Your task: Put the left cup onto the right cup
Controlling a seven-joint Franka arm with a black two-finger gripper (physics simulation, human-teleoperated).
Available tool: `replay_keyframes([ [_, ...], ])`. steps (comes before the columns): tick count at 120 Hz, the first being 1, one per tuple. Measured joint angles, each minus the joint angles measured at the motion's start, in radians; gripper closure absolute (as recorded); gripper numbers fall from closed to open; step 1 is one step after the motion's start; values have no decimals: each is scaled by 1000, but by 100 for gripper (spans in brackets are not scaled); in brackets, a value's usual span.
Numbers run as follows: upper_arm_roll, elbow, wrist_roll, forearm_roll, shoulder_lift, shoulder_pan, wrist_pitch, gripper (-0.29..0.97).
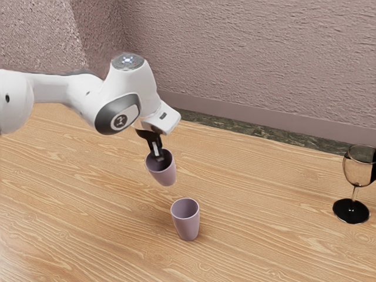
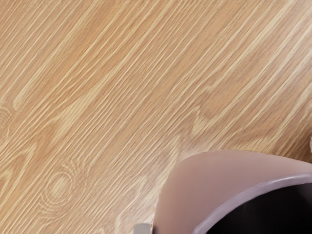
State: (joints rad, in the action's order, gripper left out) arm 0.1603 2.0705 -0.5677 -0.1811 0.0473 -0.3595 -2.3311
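two cups: your claw (image 1: 156, 154) grips the lifted cup (image 1: 164, 171) by its rim; level it, centre over the standing cup (image 1: 185, 220).

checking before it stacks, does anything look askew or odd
The held cup hangs tilted in the gripper, off to the exterior view's left of the upright cup on the table. Nothing looks spilled or broken.

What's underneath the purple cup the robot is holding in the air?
Wooden table, with the other purple cup standing lower down and a bit aside. The lifted cup hides the spot right beneath itself in the wrist view.
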Motion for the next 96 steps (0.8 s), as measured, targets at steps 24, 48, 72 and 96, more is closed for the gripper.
replay_keyframes([
  [24,-40,0,29,0,-9,-96,21,79],
  [48,-47,-19,52,-4,-18,-65,102,79],
  [72,-73,-59,66,-13,-15,10,159,79],
  [96,-76,-73,65,-22,7,-17,161,79],
])
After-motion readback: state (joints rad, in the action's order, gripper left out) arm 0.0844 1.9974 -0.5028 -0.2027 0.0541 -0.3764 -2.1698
